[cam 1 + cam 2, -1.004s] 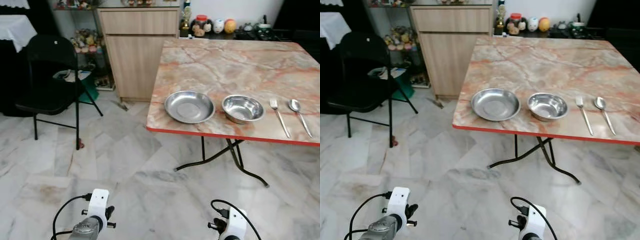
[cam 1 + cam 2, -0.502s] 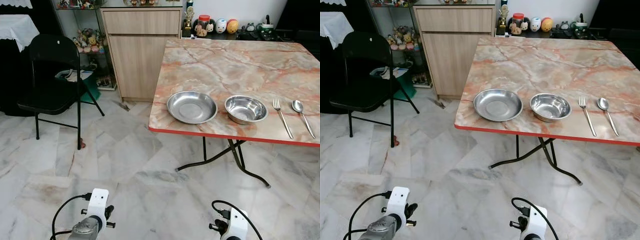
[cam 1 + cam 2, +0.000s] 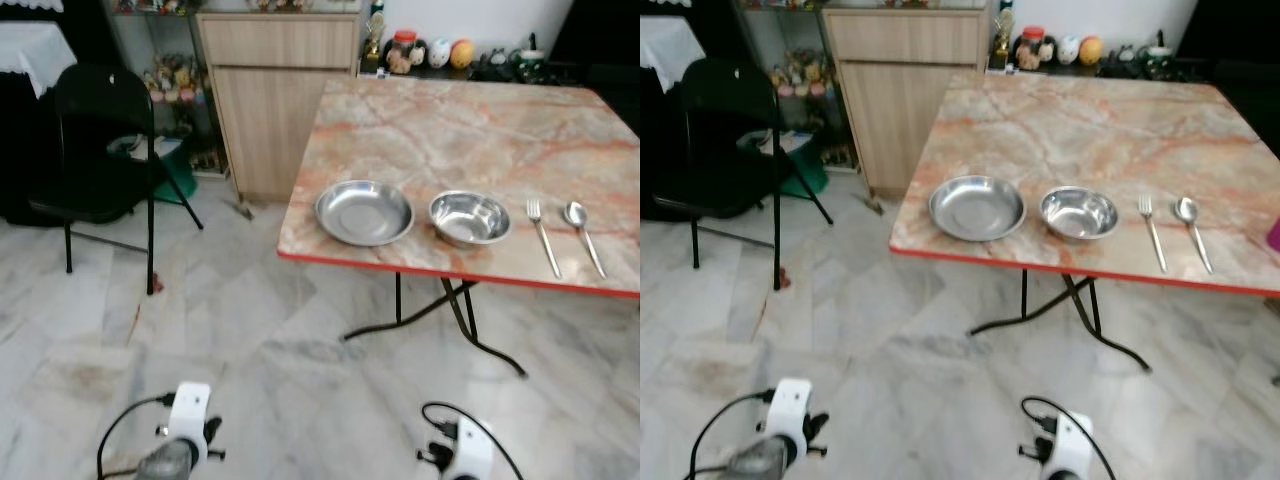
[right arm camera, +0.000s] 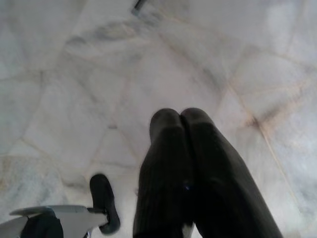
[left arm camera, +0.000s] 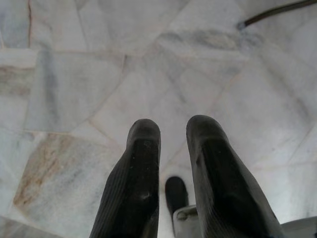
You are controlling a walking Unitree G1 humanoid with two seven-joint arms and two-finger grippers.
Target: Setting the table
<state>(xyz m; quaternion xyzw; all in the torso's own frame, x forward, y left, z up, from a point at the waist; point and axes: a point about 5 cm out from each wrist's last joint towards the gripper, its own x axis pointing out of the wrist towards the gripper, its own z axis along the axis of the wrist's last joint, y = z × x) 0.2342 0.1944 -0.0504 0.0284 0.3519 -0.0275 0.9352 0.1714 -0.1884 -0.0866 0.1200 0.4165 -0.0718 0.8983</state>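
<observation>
- Steel plate (image 3: 364, 212), bowl (image 3: 469, 218), fork (image 3: 543, 237) and spoon (image 3: 583, 236) line the table's (image 3: 440, 130) near edge.
- Left gripper (image 5: 171, 148) hangs slightly parted, right gripper (image 4: 181, 124) clenched empty, both over floor (image 3: 250, 340).
- Approach squarely; stop within reach before raising an arm.

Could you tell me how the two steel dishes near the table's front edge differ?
The plate is wider, shallower and flat-bottomed; the bowl is narrower and deeper, with steeper walls. The plate lies nearer the table's left corner, the bowl beside the fork. Both are shiny, upright and empty.
</observation>
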